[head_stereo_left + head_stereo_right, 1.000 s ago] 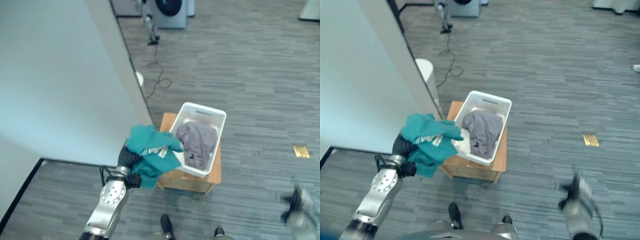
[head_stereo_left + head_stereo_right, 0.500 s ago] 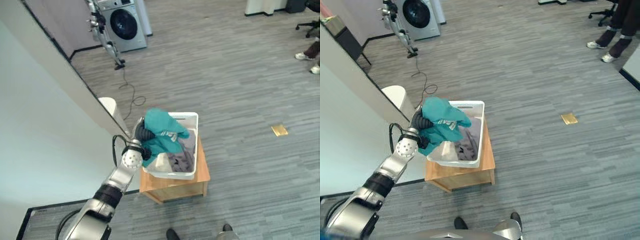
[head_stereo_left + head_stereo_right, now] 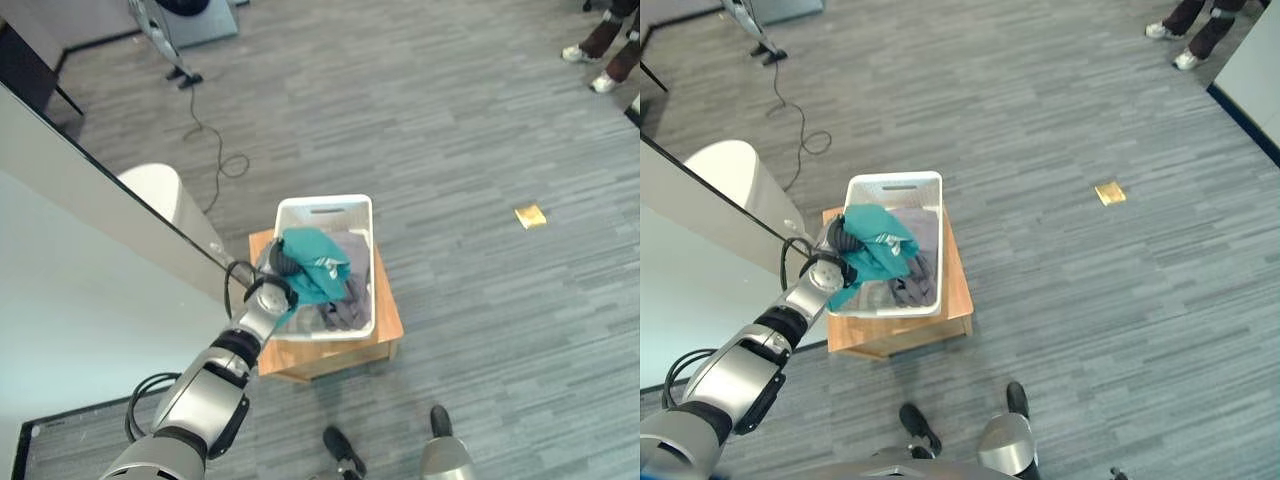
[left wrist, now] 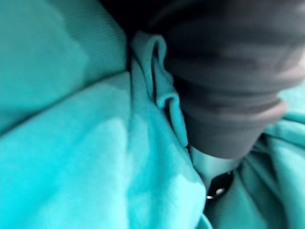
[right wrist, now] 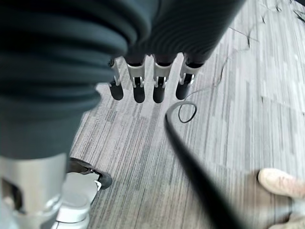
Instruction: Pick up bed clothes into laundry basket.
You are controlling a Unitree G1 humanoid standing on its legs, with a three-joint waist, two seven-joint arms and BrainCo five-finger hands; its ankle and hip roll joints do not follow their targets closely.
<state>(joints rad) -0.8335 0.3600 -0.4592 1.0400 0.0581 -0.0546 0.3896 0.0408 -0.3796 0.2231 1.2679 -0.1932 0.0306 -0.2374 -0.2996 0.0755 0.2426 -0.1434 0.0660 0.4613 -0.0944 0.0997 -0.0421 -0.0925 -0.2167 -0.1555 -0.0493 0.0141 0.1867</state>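
Left hand: the left hand [image 3: 283,262] is seen reaching over the near left rim of the basket, its dark ribbed cover wrapped in teal cloth; the fingers are buried in the fabric, so it cannot be told whether they are curled or spread.
Teal garment: a bunched teal garment [image 3: 316,264] is draped over that hand and held above the inside of the basket, at its left half; in the left wrist view, folds of the teal garment [image 4: 71,143] are pressed right against the hand.
Laundry basket: a white laundry basket [image 3: 895,182] is set on a low wooden table [image 3: 958,300], with a slotted handle at its far end.
Grey clothes: grey clothes [image 3: 350,297] are already lying in the basket, beside and partly under the teal cloth.
Right hand: the right hand [image 5: 147,76] is shown in its own wrist view with fingers straight and relaxed, holding nothing, hanging over grey carpet [image 5: 143,157].
Surroundings: a person's shoe [image 5: 281,182] is seen on the carpet near the right hand, and a small yellow tag [image 3: 530,216] lies on the floor well apart from the table.
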